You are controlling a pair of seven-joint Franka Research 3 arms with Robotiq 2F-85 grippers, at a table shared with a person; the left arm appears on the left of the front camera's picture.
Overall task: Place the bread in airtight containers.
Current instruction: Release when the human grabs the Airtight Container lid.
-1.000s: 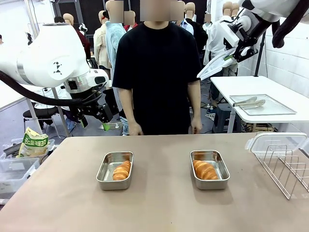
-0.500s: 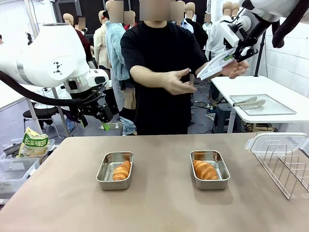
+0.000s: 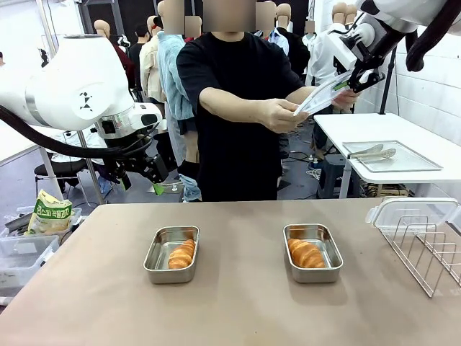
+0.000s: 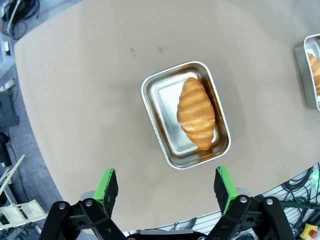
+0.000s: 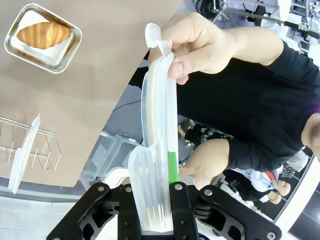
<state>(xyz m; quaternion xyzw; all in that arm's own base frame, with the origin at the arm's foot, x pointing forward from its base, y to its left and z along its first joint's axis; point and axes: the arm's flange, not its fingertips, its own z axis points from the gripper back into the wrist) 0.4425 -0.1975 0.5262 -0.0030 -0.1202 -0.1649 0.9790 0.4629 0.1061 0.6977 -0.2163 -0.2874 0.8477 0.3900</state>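
Front view: two open steel tins stand on the tabletop (image 3: pixel 238 317), the left tin (image 3: pixel 171 254) and the right tin (image 3: pixel 312 252), well apart, one croissant in each. The left croissant (image 3: pixel 181 254) runs lower left to upper right; the right croissant (image 3: pixel 305 253) runs upper left to lower right.

Left gripper (image 3: pixel 155 173): raised at left of frame, fingers spread wide, nothing held. In the left wrist view, the left tin (image 4: pixel 165 100) sits at mid-frame above the green pads (image 4: pixel 106 185), clear of both. Its croissant (image 4: pixel 196 112) lies against the tin's right-hand long wall, long axis near vertical in frame, roughly square to the line joining the fingers.

Right gripper (image 3: pixel 351 83): upper right of frame, fingers clamped on the clear lids (image 3: pixel 320 97); how many lids cannot be told. In the right wrist view, the lids (image 5: pixel 157 110) stand on edge, and a person's hand (image 5: pixel 200 40) pinches their far end.
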